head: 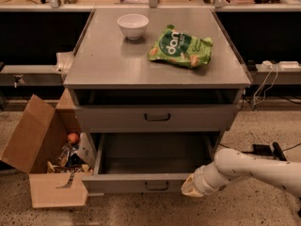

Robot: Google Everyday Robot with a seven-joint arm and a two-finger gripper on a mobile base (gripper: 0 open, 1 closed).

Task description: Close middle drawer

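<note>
White gripper (pixel 189 189) just beside the pulled-out middle drawer (pixel 127 184) front

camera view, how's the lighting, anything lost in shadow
Camera view: warm, dim light; soft sheen on the cabinet top; the recess above the top drawer goes near black. The open middle drawer is shaded but readable; the gripper at its front right corner is well lit.

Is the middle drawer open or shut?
Open: the middle drawer is pulled out, inside visible. The gripper is beside its front panel.
</note>
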